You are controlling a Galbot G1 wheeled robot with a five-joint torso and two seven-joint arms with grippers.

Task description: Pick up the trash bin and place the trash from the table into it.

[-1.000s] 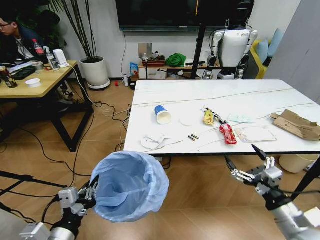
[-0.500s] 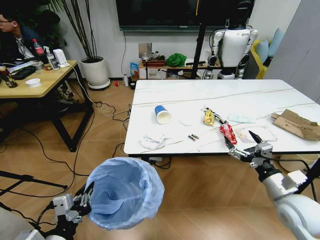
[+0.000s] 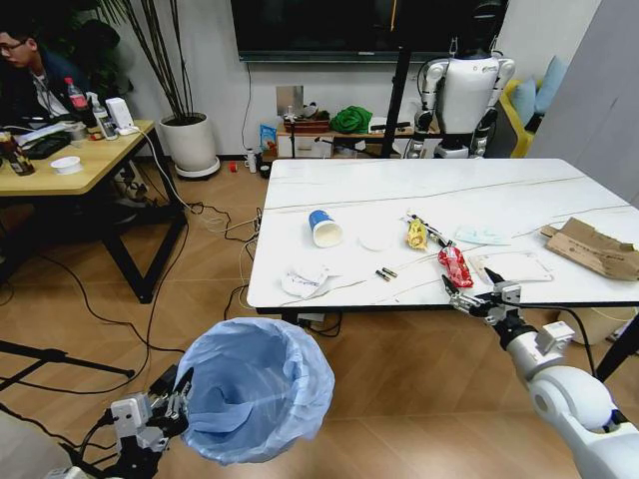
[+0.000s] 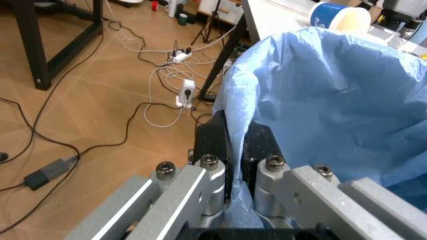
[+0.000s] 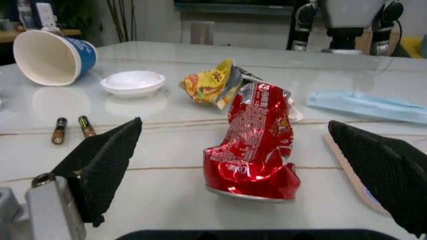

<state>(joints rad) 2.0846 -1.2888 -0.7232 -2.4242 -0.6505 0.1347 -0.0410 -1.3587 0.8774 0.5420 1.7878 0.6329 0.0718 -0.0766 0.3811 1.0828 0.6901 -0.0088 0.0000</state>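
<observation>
The trash bin [image 3: 255,387] hangs off the floor before the desk [image 3: 439,200], its rim clamped in my left tool [image 4: 237,150], while my right tool [image 3: 472,295] gapes wide around the crushed red can [image 5: 257,142].

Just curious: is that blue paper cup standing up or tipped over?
Tipped over: the paper cup lies on the table, its mouth facing sideways.

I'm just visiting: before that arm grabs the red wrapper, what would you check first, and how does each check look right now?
1. Right gripper open: ok, fingers spread wide.
2. Red wrapper between the fingers: ok, centred in the right wrist view.
3. Wrapper free of neighbours: cannot tell; the yellow wrapper looks to touch its far end.
4. Left gripper clamped on trash bin: ok.
5. Bin mouth open: ok.
6. Bin under the wrapper: not ok, off to the left.
</observation>
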